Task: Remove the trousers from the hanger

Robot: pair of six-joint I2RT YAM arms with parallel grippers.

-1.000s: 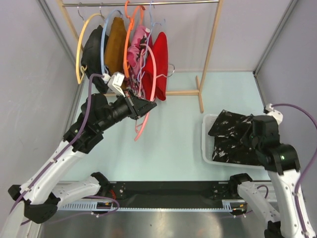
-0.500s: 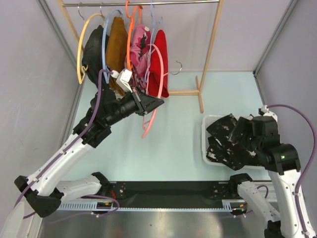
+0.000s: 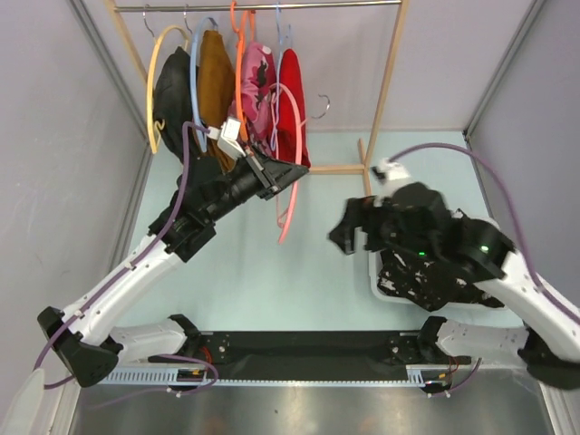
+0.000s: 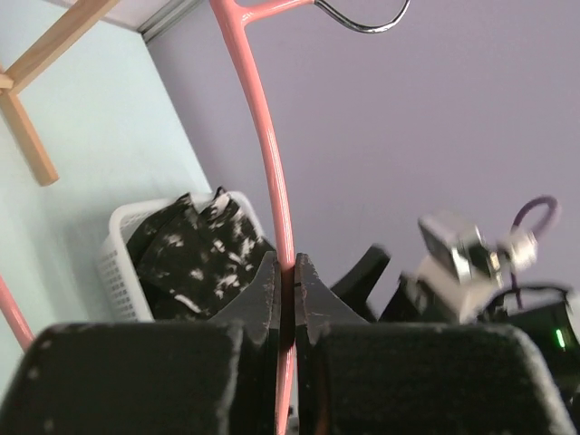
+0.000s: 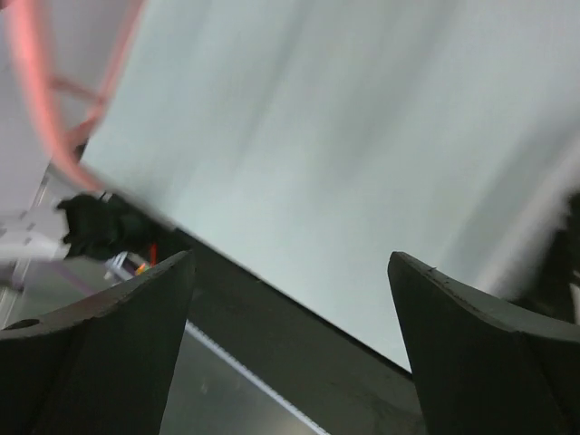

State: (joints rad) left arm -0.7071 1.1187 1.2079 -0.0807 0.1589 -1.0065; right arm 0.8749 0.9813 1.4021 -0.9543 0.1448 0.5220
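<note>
On the right side of the table, the black trousers with white splotches (image 3: 410, 277) are seen lying in the white plastic basket (image 3: 374, 276). The bright red trousers (image 3: 292, 100) are hung on the metal clothes rail (image 3: 272, 6) at the right end of the row of clothes. The thin pink plastic hanger (image 3: 286, 213) is clamped by the left gripper (image 3: 294, 172), just near of the rail. The right gripper (image 3: 349, 234) is held empty with its jaws wide apart, between hanger and basket.
</note>
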